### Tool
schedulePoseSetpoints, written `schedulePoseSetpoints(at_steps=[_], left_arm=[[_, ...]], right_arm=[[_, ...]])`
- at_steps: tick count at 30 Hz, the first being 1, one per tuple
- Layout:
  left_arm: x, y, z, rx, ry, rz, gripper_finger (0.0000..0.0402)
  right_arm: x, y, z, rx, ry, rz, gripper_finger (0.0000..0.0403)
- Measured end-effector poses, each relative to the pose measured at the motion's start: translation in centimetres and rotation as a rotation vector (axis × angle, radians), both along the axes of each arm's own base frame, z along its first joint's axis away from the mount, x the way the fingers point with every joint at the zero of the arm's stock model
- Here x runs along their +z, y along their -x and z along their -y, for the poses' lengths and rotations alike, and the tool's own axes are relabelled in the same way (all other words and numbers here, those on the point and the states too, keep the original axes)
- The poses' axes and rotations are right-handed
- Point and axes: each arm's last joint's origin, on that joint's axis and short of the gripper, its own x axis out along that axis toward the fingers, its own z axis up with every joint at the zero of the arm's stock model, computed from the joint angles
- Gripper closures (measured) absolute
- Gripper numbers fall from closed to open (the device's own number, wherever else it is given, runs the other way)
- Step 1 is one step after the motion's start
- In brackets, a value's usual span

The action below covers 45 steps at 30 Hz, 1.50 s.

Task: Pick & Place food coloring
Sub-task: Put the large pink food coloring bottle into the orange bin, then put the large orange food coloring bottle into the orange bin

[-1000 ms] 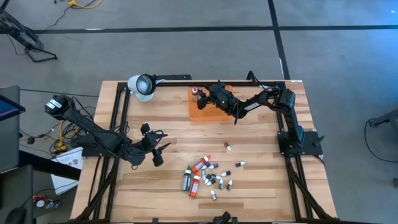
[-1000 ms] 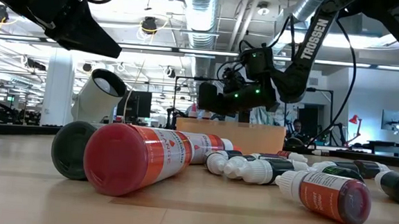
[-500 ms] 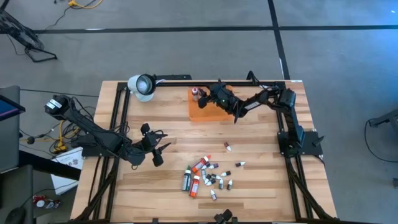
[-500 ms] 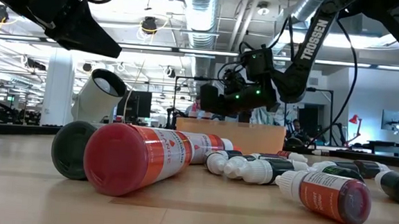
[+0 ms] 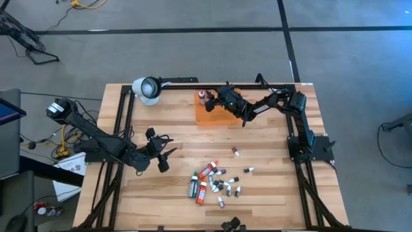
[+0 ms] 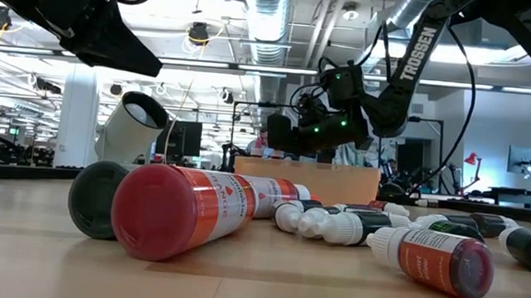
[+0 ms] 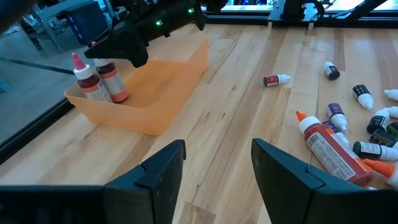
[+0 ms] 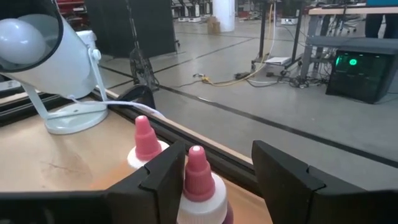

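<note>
Pale wooden plank counter (image 5: 174, 122) on grey concrete floor (image 5: 193, 51); right tool (image 8: 205, 177) fingers apart around a pink-capped bottle (image 8: 200, 186), left tool (image 7: 214, 168) open, idle.

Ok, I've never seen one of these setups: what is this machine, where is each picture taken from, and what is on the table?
Two dark robot arms work at a wooden table. One picture looks straight down, one looks level across the tabletop, and one comes from a camera on each arm's wrist. The left gripper hovers open over bare wood and holds nothing. The right gripper reaches over the orange tray. Its fingers are apart on either side of a pink-capped bottle, which stands in the tray beside a second bottle; no grip shows. A pile of small food coloring bottles lies near the table's front edge. A white lamp stands at a back corner.
</note>
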Motion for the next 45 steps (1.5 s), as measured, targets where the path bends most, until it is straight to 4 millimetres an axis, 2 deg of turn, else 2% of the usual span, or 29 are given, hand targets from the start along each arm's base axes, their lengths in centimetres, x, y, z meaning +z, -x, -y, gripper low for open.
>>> schedulePoseSetpoints(at_steps=[18,22,27,31,36,39,45], left_arm=[[0.0,0.0,0.0,-0.005,0.003,-0.001,0.0216],[0.0,0.0,0.0,-0.006,0.003,-0.002,0.0216],[0.0,0.0,0.0,-0.006,0.004,-0.002,0.0216],[0.0,0.0,0.1,-0.018,0.012,-0.006,0.0216],[-0.1,-0.1,0.3,-0.078,0.071,-0.021,0.0216],[-0.2,-0.1,0.4,-0.105,0.088,-0.031,0.0216],[-0.2,-0.1,0.5,-0.148,0.112,-0.047,0.0216]], right_arm=[[1.4,-1.1,0.2,0.016,0.075,0.003,0.0215],[3.4,-1.0,-0.1,0.019,0.107,0.034,0.0214],[7.4,-0.5,-0.9,0.032,0.181,0.045,0.0209],[11.0,0.3,-2.7,0.074,0.210,0.000,0.0210],[13.6,1.7,-6.2,0.249,0.187,-0.188,0.0211],[14.0,2.6,-8.4,0.389,0.131,-0.307,0.0211],[13.1,4.0,-13.6,0.726,0.033,-0.529,0.0219]])
